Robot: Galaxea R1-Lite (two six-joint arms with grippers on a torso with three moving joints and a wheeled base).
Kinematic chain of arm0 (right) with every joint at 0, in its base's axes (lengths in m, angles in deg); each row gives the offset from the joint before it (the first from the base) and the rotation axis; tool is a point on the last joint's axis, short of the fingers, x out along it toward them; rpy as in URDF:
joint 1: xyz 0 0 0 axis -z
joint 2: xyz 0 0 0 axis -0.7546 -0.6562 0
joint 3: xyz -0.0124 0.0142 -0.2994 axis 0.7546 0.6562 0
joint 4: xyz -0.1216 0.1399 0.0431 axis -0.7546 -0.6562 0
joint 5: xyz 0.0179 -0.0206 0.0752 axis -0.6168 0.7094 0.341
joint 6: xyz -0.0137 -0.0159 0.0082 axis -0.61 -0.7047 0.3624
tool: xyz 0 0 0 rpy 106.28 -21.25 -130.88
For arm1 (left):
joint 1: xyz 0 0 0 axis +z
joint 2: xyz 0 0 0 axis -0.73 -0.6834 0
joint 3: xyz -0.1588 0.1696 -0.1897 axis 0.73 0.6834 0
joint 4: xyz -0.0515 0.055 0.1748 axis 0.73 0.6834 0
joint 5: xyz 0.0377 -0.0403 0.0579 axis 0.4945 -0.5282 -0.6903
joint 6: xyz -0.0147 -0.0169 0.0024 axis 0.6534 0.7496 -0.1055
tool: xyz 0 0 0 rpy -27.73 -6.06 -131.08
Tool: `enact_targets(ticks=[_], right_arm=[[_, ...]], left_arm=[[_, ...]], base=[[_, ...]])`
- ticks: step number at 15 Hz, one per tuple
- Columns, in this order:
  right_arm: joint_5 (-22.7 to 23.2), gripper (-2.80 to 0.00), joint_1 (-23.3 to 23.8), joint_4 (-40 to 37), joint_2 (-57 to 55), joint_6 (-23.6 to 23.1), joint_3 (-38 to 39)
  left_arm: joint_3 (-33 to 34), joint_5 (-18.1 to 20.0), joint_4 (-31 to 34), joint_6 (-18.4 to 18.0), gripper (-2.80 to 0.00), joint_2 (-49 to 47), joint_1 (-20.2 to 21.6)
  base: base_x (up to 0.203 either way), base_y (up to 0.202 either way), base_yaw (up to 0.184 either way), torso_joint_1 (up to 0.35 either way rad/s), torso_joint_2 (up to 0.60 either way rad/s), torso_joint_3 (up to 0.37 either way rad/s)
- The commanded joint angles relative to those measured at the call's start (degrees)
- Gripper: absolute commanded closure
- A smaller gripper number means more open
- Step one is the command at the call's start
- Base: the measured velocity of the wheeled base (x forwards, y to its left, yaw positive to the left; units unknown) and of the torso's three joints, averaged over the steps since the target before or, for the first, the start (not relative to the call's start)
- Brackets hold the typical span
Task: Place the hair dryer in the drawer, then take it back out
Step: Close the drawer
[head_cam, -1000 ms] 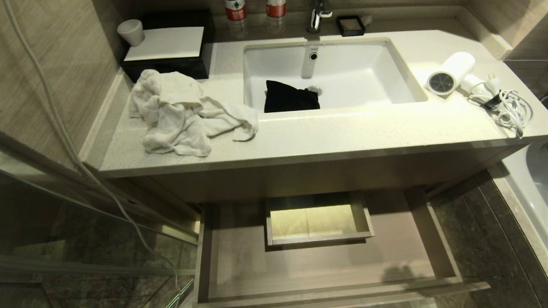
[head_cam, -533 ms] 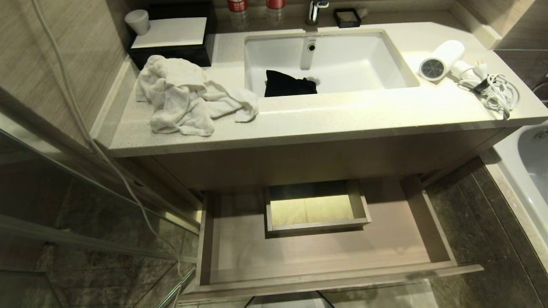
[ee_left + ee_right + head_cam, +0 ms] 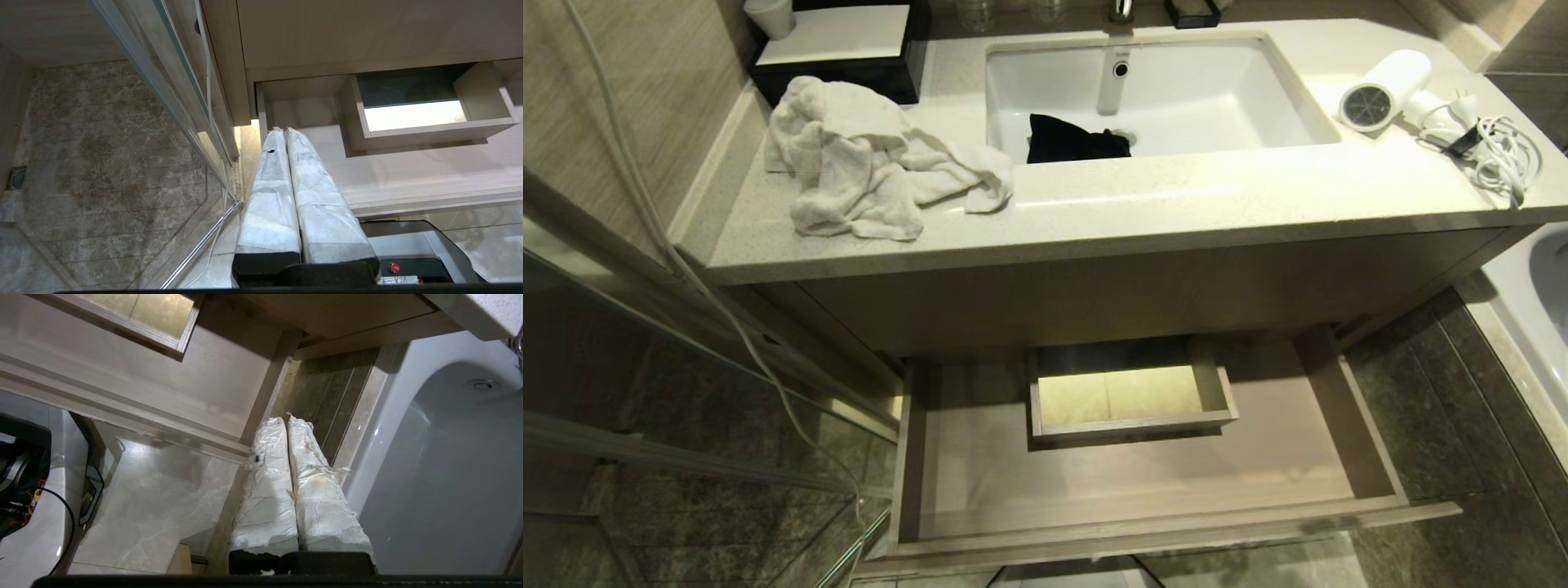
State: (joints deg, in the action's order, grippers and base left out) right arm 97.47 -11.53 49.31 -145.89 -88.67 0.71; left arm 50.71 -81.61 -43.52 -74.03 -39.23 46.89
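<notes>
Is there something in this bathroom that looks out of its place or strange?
Yes. A black pouch lies inside the sink, by the drain, and a crumpled white towel sits heaped on the counter.

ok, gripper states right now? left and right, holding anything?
Left gripper: shut, holding nothing, hanging by the open drawer.
Right gripper: shut, holding nothing; the hair dryer lies on the counter.

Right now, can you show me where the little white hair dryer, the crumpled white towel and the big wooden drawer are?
Small white plastic hair dryer (image 3: pixel 1390 84): head view, on its barrel.
Crumpled white towel (image 3: pixel 849 163): head view, on its bunched middle.
Wide light-brown wooden drawer (image 3: pixel 980 482): head view, on its bare floor.
</notes>
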Motion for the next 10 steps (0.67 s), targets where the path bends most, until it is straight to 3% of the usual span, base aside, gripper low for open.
enact_targets(ticks=[1,10], right_arm=[[0.17,0.00,0.16,-0.17,0.35,-0.31,0.46],[-0.18,0.00,1.39,-0.96,-0.35,-0.40,0.90]], left_arm=[[0.00,0.00,0.01,0.00,0.00,0.00,0.00],[0.02,0.00,0.01,0.00,0.00,0.00,0.00]], base=[[0.000,0.000,0.000,-0.159,0.32,0.149],[0.000,0.000,0.000,-0.182,0.35,0.168]])
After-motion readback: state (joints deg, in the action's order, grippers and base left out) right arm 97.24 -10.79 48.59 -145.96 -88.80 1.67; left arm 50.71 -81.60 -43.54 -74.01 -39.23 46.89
